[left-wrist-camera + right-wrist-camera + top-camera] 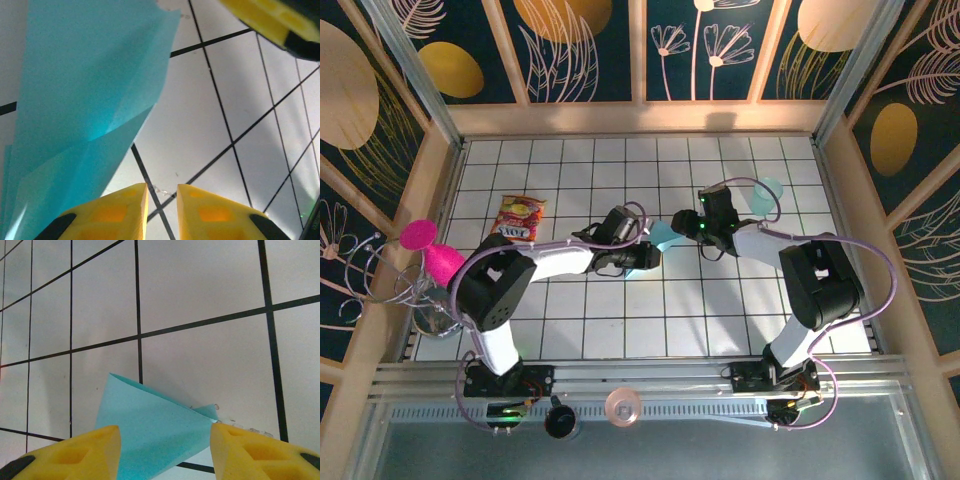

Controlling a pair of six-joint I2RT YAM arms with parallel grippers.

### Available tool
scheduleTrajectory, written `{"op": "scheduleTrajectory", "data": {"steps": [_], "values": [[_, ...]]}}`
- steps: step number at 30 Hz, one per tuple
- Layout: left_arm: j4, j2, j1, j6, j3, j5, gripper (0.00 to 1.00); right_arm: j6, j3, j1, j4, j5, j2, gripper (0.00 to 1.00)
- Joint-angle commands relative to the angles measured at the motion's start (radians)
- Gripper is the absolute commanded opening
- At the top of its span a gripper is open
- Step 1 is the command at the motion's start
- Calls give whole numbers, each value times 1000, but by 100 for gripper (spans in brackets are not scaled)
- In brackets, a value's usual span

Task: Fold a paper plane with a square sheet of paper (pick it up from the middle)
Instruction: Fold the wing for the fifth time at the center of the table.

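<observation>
At the middle of the white tiled table (pixel 570 310), the square sheet of paper (pixel 90 90) lies partly folded, one flap raised. My right gripper (pixel 165 436) stands apart around that flap. My left gripper (pixel 162 200), narrowly apart, holds nothing beside it. Closing off-centre could make a crooked crease (thin paper slides on smooth tiles). Leaf-painted walls (pixel 580 50) enclose the table.
</observation>
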Motion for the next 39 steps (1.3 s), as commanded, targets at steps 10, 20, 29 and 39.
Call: {"op": "scheduleTrajectory", "data": {"steps": [10, 20, 29, 39], "values": [[-6, 51, 14, 27, 67, -141, 23, 19, -16, 5, -22, 18, -9, 50], [2, 100, 37, -6, 35, -151, 18, -1, -7, 6, -34, 21, 3, 52], [1, 107, 45, -24, 14, -168, 11, -63, 66, 35, -131, 60, 80, 58], [-8, 105, 52, -45, -4, -185, 7, -34, 80, 70, -109, 43, 31, 50]]}}
